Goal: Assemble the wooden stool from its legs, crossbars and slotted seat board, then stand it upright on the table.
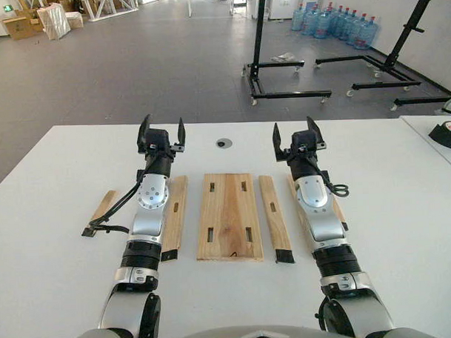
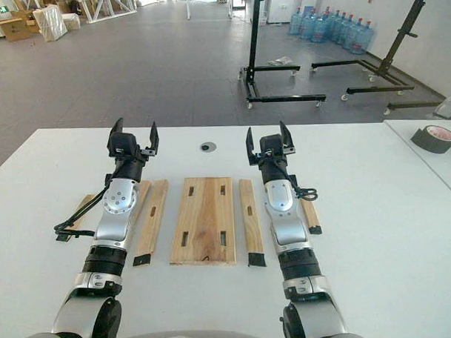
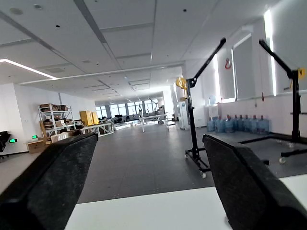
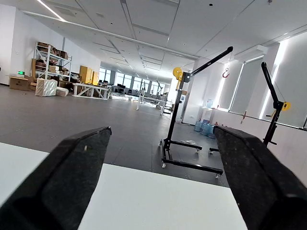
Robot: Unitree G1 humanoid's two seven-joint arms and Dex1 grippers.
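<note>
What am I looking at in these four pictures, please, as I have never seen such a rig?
This is a humanoid robot with two arms, each ending in a two-fingered gripper. The two eye views come from a camera in its head, looking down over the arms. The two wrist views come from cameras on the wrists, so black fingers frame the hall beyond. On the white table lie a flat wooden seat board with four slots and narrow wooden slats on both sides of it. The left gripper and right gripper are open and hold nothing.
</note>
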